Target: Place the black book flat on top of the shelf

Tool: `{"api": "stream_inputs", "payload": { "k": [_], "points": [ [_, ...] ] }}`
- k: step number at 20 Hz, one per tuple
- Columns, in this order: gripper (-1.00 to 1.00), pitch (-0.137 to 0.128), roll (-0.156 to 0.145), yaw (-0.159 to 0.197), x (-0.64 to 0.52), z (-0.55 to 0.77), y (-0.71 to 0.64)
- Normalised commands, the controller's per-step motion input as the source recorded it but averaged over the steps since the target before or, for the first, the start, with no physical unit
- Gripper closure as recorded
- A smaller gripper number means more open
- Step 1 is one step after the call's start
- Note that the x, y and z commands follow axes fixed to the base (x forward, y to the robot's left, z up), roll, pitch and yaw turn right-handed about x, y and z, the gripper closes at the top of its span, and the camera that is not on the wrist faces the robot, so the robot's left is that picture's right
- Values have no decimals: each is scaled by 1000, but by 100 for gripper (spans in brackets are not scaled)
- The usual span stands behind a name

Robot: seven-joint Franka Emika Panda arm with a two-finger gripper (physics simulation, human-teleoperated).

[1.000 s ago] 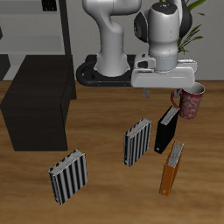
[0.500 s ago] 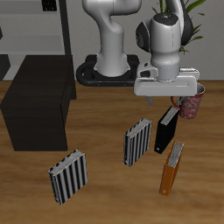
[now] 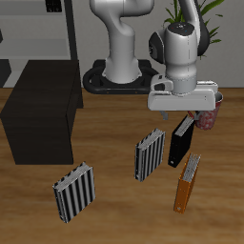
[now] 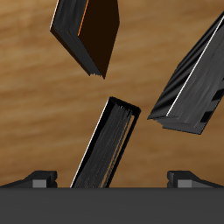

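The black book [image 3: 181,143] stands upright on the table between a striped book and the mug. In the wrist view it [image 4: 109,144] shows its top edge and dark grey pages, directly below the gripper. My gripper [image 3: 181,117] hangs just above the book, open and empty. Its fingertips [image 4: 39,179] stand wide apart on either side of the book in the wrist view. The shelf [image 3: 43,110] is the large dark cabinet with a flat top at the far side of the table from the book; nothing lies on its top.
A striped book [image 3: 150,154] stands close beside the black book, and another [image 3: 74,191] stands nearer the front edge. An orange-brown book [image 3: 188,181] stands in front of the black book. A dark red mug [image 3: 207,112] stands just behind it. Grey open shelving [image 3: 38,29] stands at the back.
My gripper has come down and moved toward the table's front edge, ending over the black book. The books and mug have not moved.
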Motion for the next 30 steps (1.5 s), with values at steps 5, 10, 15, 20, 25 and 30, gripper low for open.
{"api": "stream_inputs", "payload": {
  "k": [5, 10, 15, 20, 25, 30],
  "points": [
    [-100, 23, 3, 11, 25, -226, 59],
    [-100, 27, 13, 20, -4, -213, 110],
    [-100, 49, 20, -3, 24, -155, -1],
    [100, 5, 5, -2, 31, -1, -59],
    [100, -11, -3, 9, 63, 72, -89],
    [100, -38, 4, 24, -49, 255, -72]
  ]
}}
